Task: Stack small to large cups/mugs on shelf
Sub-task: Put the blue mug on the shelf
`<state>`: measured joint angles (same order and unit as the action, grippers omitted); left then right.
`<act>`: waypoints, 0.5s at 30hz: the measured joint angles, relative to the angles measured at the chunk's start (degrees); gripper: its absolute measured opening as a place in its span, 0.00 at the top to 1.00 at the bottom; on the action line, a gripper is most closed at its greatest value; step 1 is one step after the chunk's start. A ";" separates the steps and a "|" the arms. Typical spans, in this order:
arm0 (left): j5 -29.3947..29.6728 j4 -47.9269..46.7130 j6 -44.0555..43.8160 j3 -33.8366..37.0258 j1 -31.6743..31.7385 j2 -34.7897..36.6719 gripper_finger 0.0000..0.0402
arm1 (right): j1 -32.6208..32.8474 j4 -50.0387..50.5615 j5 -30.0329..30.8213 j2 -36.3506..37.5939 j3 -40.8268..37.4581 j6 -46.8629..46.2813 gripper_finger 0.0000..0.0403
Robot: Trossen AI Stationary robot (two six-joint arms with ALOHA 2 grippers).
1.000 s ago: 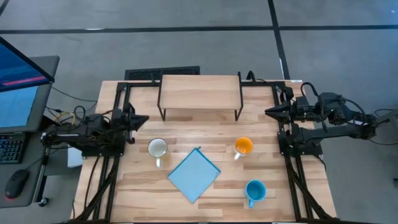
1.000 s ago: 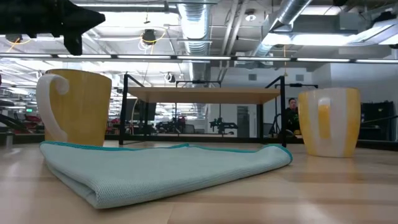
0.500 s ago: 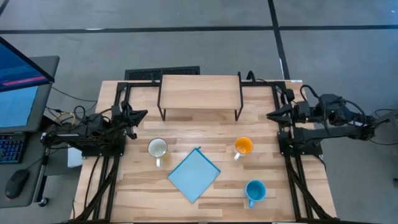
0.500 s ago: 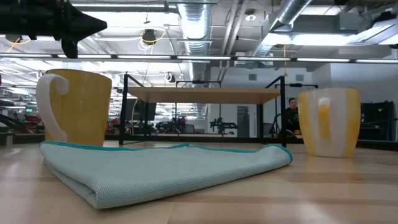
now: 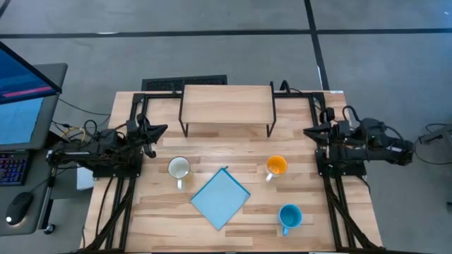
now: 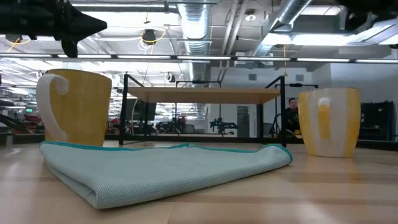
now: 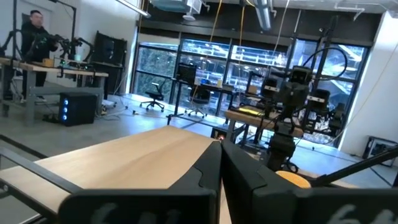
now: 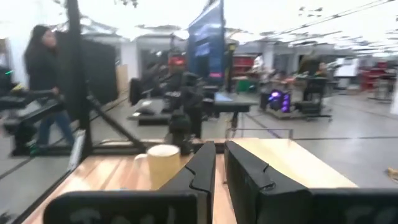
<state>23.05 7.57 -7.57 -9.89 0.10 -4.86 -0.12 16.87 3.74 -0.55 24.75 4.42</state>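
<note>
The shelf stands on its black legs at the table's far middle. In front of it the cream mug, the orange mug and the light blue mug stand upright on the table. The blue mug is nearest the near edge, to the right. My left gripper hovers shut and empty at the table's left edge, left of the shelf; it also shows in the low view. My right gripper hovers slightly open and empty at the right edge, right of the shelf.
A flat light-blue square cloth lies between the mugs, toward the near edge, and fills the front of the low view. The black arm frames run along both table sides. A monitor stands left of the table. People show in the room beyond.
My right arm has folded in toward its base, and its gripper has stayed near the table's right edge. My left gripper has gone a little toward the far edge and tipped slightly. The mugs, cloth and shelf have kept still.
</note>
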 joint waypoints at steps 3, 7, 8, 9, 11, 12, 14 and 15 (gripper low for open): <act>0.07 -0.22 0.05 -0.02 0.00 0.00 1.00 | -0.01 -1.12 0.98 0.38 -2.77 -1.71 0.85; 0.19 -1.38 2.33 -0.04 0.00 -0.01 1.00 | 0.00 -2.08 1.01 -1.05 -5.56 -3.02 0.85; 0.20 -1.46 3.31 -0.04 -0.01 -0.01 1.00 | -0.02 -1.98 1.13 -0.93 -6.58 -3.17 0.85; 0.20 -1.72 4.15 -0.05 0.00 0.00 1.00 | -0.02 -2.69 1.53 -0.95 -7.45 -3.26 0.85; 0.17 -2.96 4.97 -0.07 0.00 0.01 1.00 | -0.02 -4.61 2.42 -0.65 -8.90 -3.81 0.85; 0.17 -3.58 4.94 -0.07 0.00 -0.01 1.00 | -0.03 -5.68 2.84 -0.37 -9.74 -3.97 0.85; 0.15 -4.83 3.62 -0.07 0.00 0.00 1.00 | -0.04 -7.90 3.91 0.15 -11.48 -3.95 0.85; 0.11 -5.64 3.10 -0.07 0.00 0.02 1.00 | -0.04 -8.92 4.07 0.45 -12.17 -3.95 0.85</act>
<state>23.15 1.94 -4.48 -9.96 0.10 -4.84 -0.17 7.95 7.81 -0.10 12.59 0.47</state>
